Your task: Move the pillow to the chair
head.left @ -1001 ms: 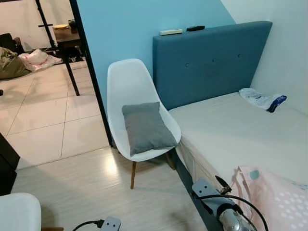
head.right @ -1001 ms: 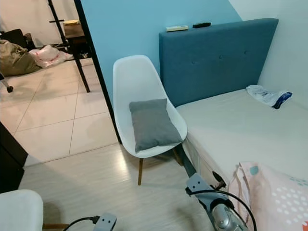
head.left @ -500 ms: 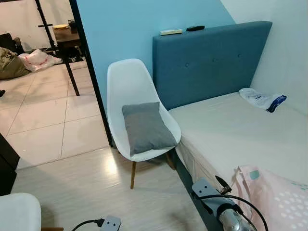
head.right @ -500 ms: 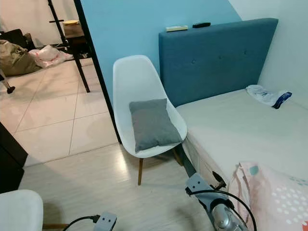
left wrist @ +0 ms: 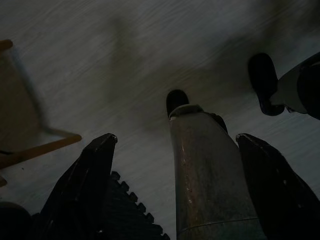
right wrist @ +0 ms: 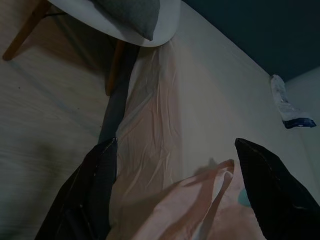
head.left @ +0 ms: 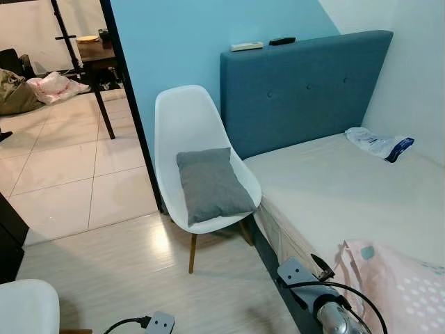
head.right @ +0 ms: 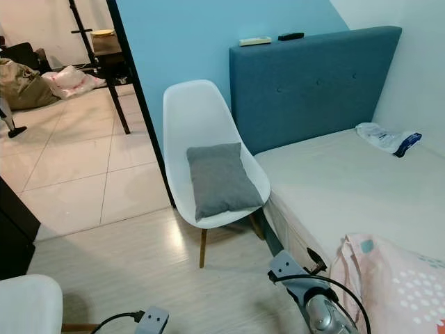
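A grey pillow (head.left: 212,184) lies on the seat of a white shell chair (head.left: 184,115) with wooden legs, leaning a little against its back. The chair stands beside the bed's blue headboard (head.left: 306,83). Both arms hang low at the bottom of the eye views: the left arm (head.left: 160,323) and the right arm (head.left: 327,309). My left gripper (left wrist: 177,137) is open above the wooden floor, by my own leg. My right gripper (right wrist: 176,142) is open over the bed's edge, with the pillow (right wrist: 132,10) and the chair seat (right wrist: 165,17) farther off.
The bed (head.left: 334,188) takes up the right side, with a plastic bag (head.left: 379,144) near the wall and a pink patterned blanket (head.left: 396,285) close to my right arm. Another white chair (head.left: 24,306) is at the lower left. A dark table (head.left: 97,59) stands in the tiled room beyond.
A small dark thing at the far left edge of the tiled floor has shifted slightly. The pillow, the chair and both arms have stayed put.
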Tool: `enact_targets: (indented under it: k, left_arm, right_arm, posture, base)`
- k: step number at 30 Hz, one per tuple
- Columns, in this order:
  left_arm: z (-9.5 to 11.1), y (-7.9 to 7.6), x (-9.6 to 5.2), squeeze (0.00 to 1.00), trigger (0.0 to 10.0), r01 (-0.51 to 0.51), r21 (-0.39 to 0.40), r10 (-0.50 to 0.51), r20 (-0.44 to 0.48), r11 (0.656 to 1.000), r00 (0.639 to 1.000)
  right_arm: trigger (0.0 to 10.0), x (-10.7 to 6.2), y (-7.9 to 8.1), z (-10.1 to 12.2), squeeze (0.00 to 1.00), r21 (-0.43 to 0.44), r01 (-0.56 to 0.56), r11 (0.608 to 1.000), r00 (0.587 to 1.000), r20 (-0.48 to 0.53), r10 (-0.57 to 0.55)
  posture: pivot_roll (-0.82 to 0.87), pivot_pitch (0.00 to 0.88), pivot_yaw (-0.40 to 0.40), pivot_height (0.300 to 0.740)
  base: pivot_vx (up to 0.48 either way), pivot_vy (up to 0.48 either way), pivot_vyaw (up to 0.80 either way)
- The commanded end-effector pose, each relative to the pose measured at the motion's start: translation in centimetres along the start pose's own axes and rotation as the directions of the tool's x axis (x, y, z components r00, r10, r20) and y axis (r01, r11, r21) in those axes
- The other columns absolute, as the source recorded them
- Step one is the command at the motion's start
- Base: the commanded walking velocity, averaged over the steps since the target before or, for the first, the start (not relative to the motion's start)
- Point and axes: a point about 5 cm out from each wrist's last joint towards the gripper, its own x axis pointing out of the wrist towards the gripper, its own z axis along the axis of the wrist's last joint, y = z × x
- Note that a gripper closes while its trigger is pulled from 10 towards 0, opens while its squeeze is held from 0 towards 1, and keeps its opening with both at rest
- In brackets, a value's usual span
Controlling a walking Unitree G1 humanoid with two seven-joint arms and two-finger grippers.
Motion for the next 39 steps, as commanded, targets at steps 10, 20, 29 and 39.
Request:
enact_targets:
  k: [10, 20, 29, 39]
  left_arm:
    - [0.21, 0.36, -0.03, 0.00, 10.0, -0.005, 0.014, 0.005, 0.002, 1.000, 1.000]
    - [0.33, 0.20, 0.01, 0.00, 10.0, -0.003, 0.012, 0.003, 0.004, 1.000, 1.000]
    - [0.43, 0.25, 0.01, 0.00, 10.0, -0.003, 0.013, 0.003, 0.006, 1.000, 1.000]
    - [0.54, 0.11, 0.04, 0.00, 10.0, -0.003, 0.014, 0.002, 0.008, 1.000, 1.000]
  right_arm:
    - [10.0, 0.05, 0.08, 0.06, 0.00, 0.019, 0.006, 1.000, 1.000, -0.006, -0.006]
    - [10.0, 0.06, 0.03, 0.06, 0.00, 0.019, 0.006, 1.000, 1.000, -0.006, -0.006]
    - [10.0, 0.06, 0.04, 0.06, 0.00, 0.019, 0.006, 1.000, 1.000, -0.007, -0.006]
    - [10.0, 0.01, 0.12, 0.00, 0.00, 0.019, 0.005, 1.000, 1.000, -0.008, -0.005]
  posture:
    - [-0.08, 0.000, 0.033, 0.740]
    - [-0.08, 0.000, 0.031, 0.740]
    - [-0.08, 0.000, 0.026, 0.740]
    - [-0.08, 0.000, 0.026, 0.740]
  base:
    - [0.000, 0.000, 0.00]
    - [0.000, 0.000, 0.00]
    - [0.000, 0.000, 0.00]
    - [0.000, 0.000, 0.00]
